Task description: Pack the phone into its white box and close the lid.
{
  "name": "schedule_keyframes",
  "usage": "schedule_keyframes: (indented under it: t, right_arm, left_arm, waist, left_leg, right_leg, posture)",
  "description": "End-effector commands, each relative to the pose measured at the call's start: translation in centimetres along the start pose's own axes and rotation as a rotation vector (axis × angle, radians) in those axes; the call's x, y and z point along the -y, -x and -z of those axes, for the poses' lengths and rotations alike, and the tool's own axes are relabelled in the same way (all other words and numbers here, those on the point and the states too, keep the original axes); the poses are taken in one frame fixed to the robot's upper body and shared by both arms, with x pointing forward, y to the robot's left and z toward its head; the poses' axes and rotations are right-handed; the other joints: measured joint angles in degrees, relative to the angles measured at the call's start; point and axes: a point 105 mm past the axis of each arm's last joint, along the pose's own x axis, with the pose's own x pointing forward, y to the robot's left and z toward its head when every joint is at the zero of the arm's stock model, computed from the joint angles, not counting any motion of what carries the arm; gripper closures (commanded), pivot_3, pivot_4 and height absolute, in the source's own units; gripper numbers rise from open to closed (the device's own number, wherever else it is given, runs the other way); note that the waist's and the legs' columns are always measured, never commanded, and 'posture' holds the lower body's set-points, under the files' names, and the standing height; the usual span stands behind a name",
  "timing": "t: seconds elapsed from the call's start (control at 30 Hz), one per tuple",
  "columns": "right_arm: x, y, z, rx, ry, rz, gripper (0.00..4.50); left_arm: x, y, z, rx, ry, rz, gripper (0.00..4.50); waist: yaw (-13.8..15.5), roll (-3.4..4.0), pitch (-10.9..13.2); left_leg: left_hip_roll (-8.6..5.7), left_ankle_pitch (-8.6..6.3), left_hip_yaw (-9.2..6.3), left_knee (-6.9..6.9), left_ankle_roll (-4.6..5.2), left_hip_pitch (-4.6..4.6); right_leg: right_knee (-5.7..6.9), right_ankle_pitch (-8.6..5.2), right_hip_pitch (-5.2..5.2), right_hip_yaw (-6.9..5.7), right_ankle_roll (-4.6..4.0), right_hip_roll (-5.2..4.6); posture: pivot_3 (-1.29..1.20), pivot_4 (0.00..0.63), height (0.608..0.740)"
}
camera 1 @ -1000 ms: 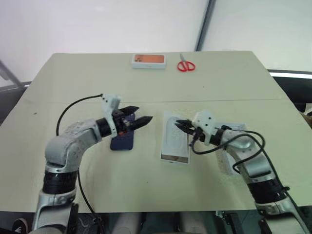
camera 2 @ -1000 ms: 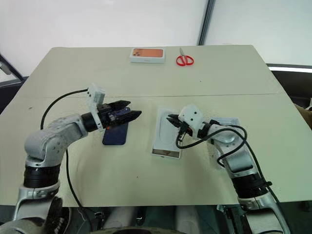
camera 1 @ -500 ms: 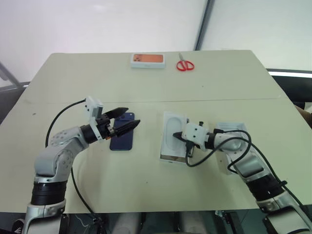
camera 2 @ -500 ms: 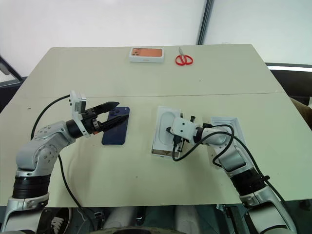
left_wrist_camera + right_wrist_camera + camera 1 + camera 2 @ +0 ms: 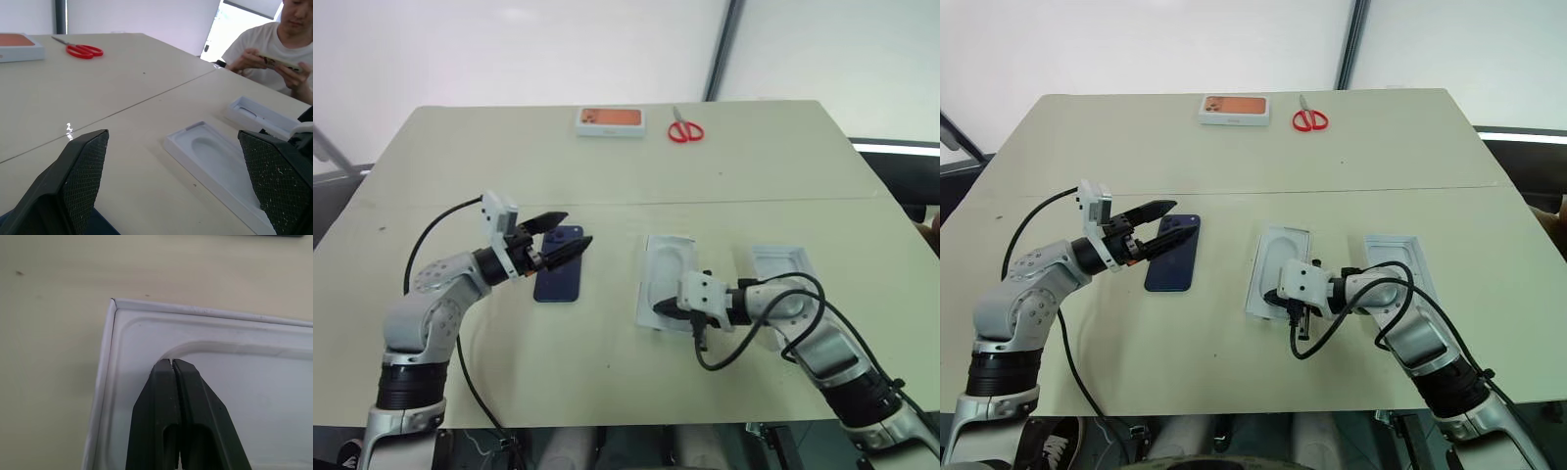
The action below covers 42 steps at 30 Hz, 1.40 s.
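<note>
Phone [image 5: 559, 276] flat on table [image 5: 607, 176], left of centre, not boxed.
Left gripper [image 5: 564, 242] spread wide above phone's top end, grasping nothing. Right gripper [image 5: 663, 309] clenched, empty, tips over near end of white insert with oval recess [image 5: 664, 277]. White box [image 5: 780, 266] further right; orange-topped box [image 5: 612, 120] and red scissors [image 5: 685, 129] at top centre.

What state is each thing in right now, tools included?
phone: lying flat, back up, not packed.
left tool: open, over the phone.
right tool: shut, tips on the white insert.
white insert: recess up.
lid: off, inside up.
scissors: closed.
orange-topped box: closed.
</note>
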Motion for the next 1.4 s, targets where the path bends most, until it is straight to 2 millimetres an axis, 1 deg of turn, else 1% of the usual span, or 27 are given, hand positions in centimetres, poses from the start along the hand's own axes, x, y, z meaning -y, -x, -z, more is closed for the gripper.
schedule_keyframes:
  t: [0.03,0.1,0.17,0.23,0.3,0.4,0.43,0.47,0.5,0.53,0.6,0.67,0.7,0.77,0.83,0.9,0.93,1.1,1.2,1.23,1.3,1.33,1.4]
  right_arm:
    - [1.5,0.1,-0.9,0.02,0.073,0.073,4.43]
    - [2.3,0.1,-1.1,0.03,0.101,0.117,4.43]
    - [3.2,0.2,-1.7,0.071,0.072,0.159,4.43]
    - [3.7,0.4,-2.4,0.099,0.09,0.177,4.43]
    - [4.7,0.8,-2.8,0.11,0.111,0.228,4.43]
    - [6.5,1.2,-3.7,0.153,0.096,0.321,4.43]
    - [7.3,0.8,-4.2,0.165,0.096,0.366,4.43]
    - [7.7,0.3,-4.6,0.179,0.09,0.387,4.43]
    - [7.5,-0.3,-5.1,0.202,0.095,0.372,4.43]
    - [7.3,-0.9,-5.7,0.227,0.1,0.366,4.43]
    - [7.6,-2.1,-6.1,0.238,0.065,0.381,4.43]
    - [7.2,-3.7,-6.7,0.225,0.117,0.354,4.43]
    - [6.8,-4.7,-6.9,0.218,0.12,0.325,4.43]
    - [6.4,-6.2,-7.0,0.186,0.157,0.299,4.43]
    - [6.0,-7.7,-7.7,0.176,0.144,0.246,4.43]
    - [5.6,-8.9,-7.7,0.136,0.118,0.194,4.43]
    - [5.4,-9.4,-7.4,0.104,0.131,0.162,4.43]
    - [4.5,-10.8,-7.0,0.031,0.12,0.058,4.43]
    - [4.1,-11.3,-6.1,-0.04,0.091,0.019,4.43]
    - [4.1,-11.4,-5.9,-0.054,0.077,0.014,4.43]
    - [4.1,-11.5,-5.7,-0.07,0.075,0.017,4.43]
    - [4.1,-11.6,-5.7,-0.073,0.075,0.017,4.43]
    - [4.1,-11.7,-6.0,-0.059,0.061,0.02,4.43]
  left_arm:
    - [0.3,-0.5,-0.8,0.021,-0.047,0.011,0.0]
    - [0.2,-0.5,-0.7,0.02,-0.047,0.008,0.0]
    - [0.2,-0.5,-0.7,0.02,-0.049,0.003,0.0]
    - [0.1,-0.4,-0.6,0.014,-0.047,0.004,0.0]
    - [-0.1,-0.3,-0.4,-0.006,-0.03,-0.004,0.0]
    - [-1.4,0.1,0.6,-0.086,0.009,-0.065,0.0]
    - [-2.8,1.0,1.1,-0.129,0.062,-0.132,0.0]
    - [-3.9,1.9,1.2,-0.147,0.135,-0.169,0.0]
    - [-4.6,2.7,1.3,-0.164,0.22,-0.192,0.0]
    - [-5.1,3.3,1.4,-0.178,0.258,-0.216,0.0]
    - [-5.3,3.9,1.3,-0.199,0.27,-0.22,0.0]
    - [-6.1,4.8,1.5,-0.215,0.276,-0.261,0.0]
    - [-6.3,5.1,1.8,-0.226,0.337,-0.27,0.0]
    - [-6.4,5.5,2.3,-0.259,0.384,-0.284,0.0]
    - [-5.8,5.4,3.2,-0.284,0.45,-0.251,0.0]
    - [-5.2,5.3,4.6,-0.349,0.427,-0.237,0.0]
    - [-5.2,5.3,5.4,-0.377,0.453,-0.249,0.0]
    - [-5.2,5.2,7.4,-0.43,0.556,-0.292,0.0]
    - [-4.6,5.0,8.8,-0.479,0.649,-0.289,0.0]
    - [-4.4,4.8,9.0,-0.48,0.685,-0.284,0.0]
    - [-4.0,4.3,9.4,-0.505,0.676,-0.269,0.0]
    - [-3.9,4.2,9.5,-0.513,0.666,-0.262,0.0]
    - [-3.5,3.5,9.4,-0.5,0.714,-0.242,0.0]
  waist:
    - [-0.01,0.0,0.0]
    - [-0.02,0.0,0.0]
    - [-0.09,0.0,0.0]
    - [-0.08,0.01,0.01]
    - [-0.06,0.01,0.01]
    - [-0.1,0.01,0.01]
    - [-0.11,0.01,0.01]
    - [-0.25,0.0,0.01]
    - [-0.4,0.01,0.01]
    - [-0.49,0.01,0.01]
    - [-0.61,0.02,0.02]
    - [-0.54,0.03,0.02]
    - [-0.51,0.03,0.03]
    - [-0.47,0.02,0.02]
    - [-0.37,0.02,0.02]
    - [-0.46,0.02,0.02]
    - [-0.42,0.02,0.02]
    - [-0.2,0.05,-0.03]
    - [-0.17,0.17,-0.12]
    - [-0.13,0.2,-0.18]
    - [-0.08,0.27,-0.29]
    - [-0.08,0.31,-0.33]
    - [-0.03,0.37,-0.41]
  left_leg:
    - [0.0,0.0,0.0,0.0,0.0,0.0]
    - [0.0,0.0,0.01,0.0,0.0,0.0]
    - [0.0,0.0,0.01,-0.02,0.0,-0.01]
    - [0.01,0.0,0.01,-0.03,0.0,-0.02]
    - [0.0,0.0,0.01,-0.01,-0.01,-0.04]
    - [0.0,0.01,0.01,0.02,-0.01,-0.04]
    - [0.0,0.01,0.01,0.01,-0.02,-0.05]
    - [0.01,0.02,0.01,0.01,-0.02,-0.04]
    - [0.04,0.04,0.0,0.0,-0.06,-0.05]
    - [0.05,0.06,0.01,-0.01,-0.09,-0.08]
    - [0.1,0.06,0.0,-0.06,-0.09,-0.18]
    - [0.09,0.08,0.01,-0.08,-0.11,-0.21]
    - [0.08,0.08,0.01,-0.04,-0.12,-0.21]
    - [0.07,0.09,0.0,0.03,-0.13,-0.19]
    - [0.06,0.1,-0.01,0.03,-0.15,-0.18]
    - [0.06,0.11,-0.01,0.03,-0.16,-0.2]
    - [0.06,0.11,-0.01,0.03,-0.16,-0.19]
    - [0.05,0.11,-0.02,0.03,-0.17,-0.15]
    - [0.04,0.11,-0.02,0.03,-0.17,-0.1]
    - [0.03,0.11,-0.01,0.03,-0.17,-0.02]
    - [0.02,0.11,-0.01,-0.02,-0.17,0.18]
    - [0.01,0.1,-0.01,-0.04,-0.17,0.2]
    - [0.0,0.1,0.0,-0.05,-0.18,0.22]
  right_leg:
    - [0.0,0.0,0.0,0.0,0.0,0.0]
    - [0.0,0.0,-0.03,0.0,0.0,0.01]
    - [0.01,0.0,-0.04,0.0,0.0,0.02]
    - [0.03,0.0,-0.06,0.01,0.0,0.02]
    - [0.03,0.0,-0.07,0.01,0.0,0.02]
    - [0.06,0.01,-0.08,0.01,0.0,0.03]
    - [0.1,0.0,-0.1,0.02,0.0,0.03]
    - [0.13,0.0,-0.14,0.01,0.0,0.06]
    - [0.18,0.0,-0.26,0.04,0.0,0.12]
    - [0.27,0.0,-0.31,0.07,0.0,0.15]
    - [0.33,0.0,-0.48,0.09,0.0,0.23]
    - [0.33,0.0,-0.55,0.13,0.0,0.22]
    - [0.34,0.0,-0.57,0.13,-0.01,0.21]
    - [0.35,0.01,-0.62,0.12,-0.02,0.2]
    - [0.4,0.02,-0.65,0.12,-0.03,0.21]
    - [0.42,0.02,-0.67,0.12,-0.03,0.21]
    - [0.43,0.02,-0.68,0.13,-0.03,0.21]
    - [0.44,0.02,-0.66,0.12,-0.04,0.2]
    - [0.5,0.02,-0.64,0.13,-0.04,0.2]
    - [0.52,0.02,-0.57,0.15,-0.04,0.19]
    - [0.52,0.01,-0.4,0.14,-0.03,0.19]
    - [0.51,0.01,-0.38,0.14,-0.03,0.17]
    - [0.51,0.01,-0.37,0.16,-0.03,0.16]
  posture:
    - [0.0,0.15,0.74]
    - [0.0,0.15,0.74]
    - [0.0,0.15,0.74]
    - [0.0,0.15,0.74]
    - [0.0,0.15,0.74]
    - [0.0,0.15,0.74]
    - [0.0,0.15,0.74]
    - [0.0,0.15,0.74]
    - [0.0,0.15,0.74]
    - [0.0,0.15,0.74]
    - [0.0,0.15,0.74]
    - [0.0,0.15,0.74]
    - [0.0,0.15,0.74]
    - [0.0,0.15,0.74]
    - [0.0,0.15,0.74]
    - [0.0,0.15,0.74]
    - [0.0,0.15,0.74]
    - [0.0,0.15,0.74]
    - [0.0,0.15,0.74]
    - [0.0,0.15,0.74]
    - [0.0,0.15,0.74]
    - [0.0,0.15,0.74]
    - [0.0,0.15,0.74]
